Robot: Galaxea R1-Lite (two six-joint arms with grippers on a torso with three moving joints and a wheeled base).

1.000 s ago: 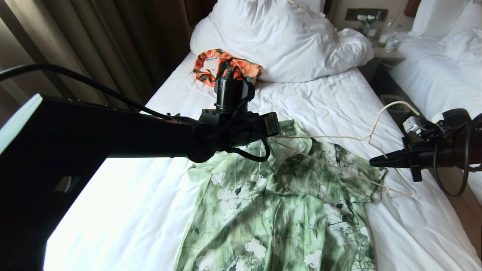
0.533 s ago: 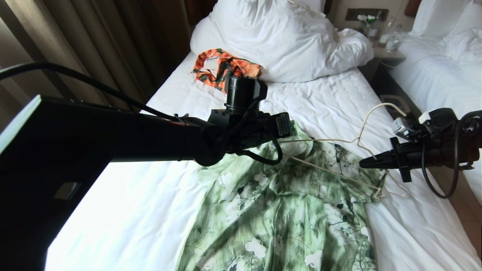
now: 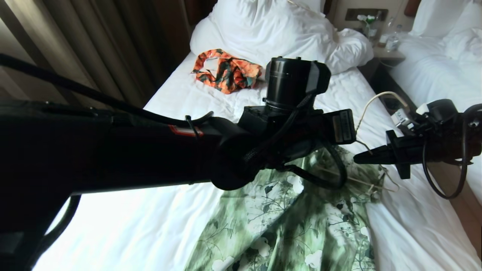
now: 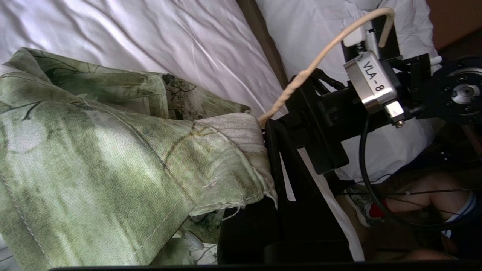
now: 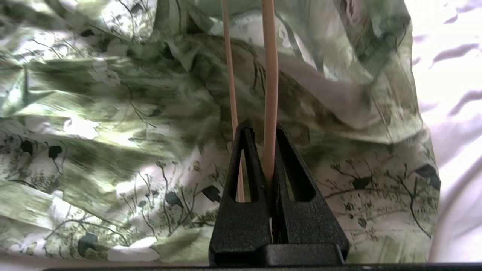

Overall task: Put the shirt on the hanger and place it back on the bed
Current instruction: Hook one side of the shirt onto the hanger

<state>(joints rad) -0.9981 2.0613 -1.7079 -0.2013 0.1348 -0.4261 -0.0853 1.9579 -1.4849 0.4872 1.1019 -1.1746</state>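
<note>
Grippers at mid-task: your left gripper (image 4: 269, 158) is pinching the collar edge of the shirt (image 3: 301, 229), lifting it off the bed (image 3: 143, 222). Your right gripper (image 5: 267, 150) is clamping the upper wire of the hanger (image 5: 269, 75), which is lying partly inside the shirt's shoulder.

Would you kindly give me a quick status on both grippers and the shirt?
Left gripper shut on shirt collar, lifted off the bed. Right gripper shut on hanger wire, beside the collar. Hanger partly inside shirt. Nothing in the way.
</note>
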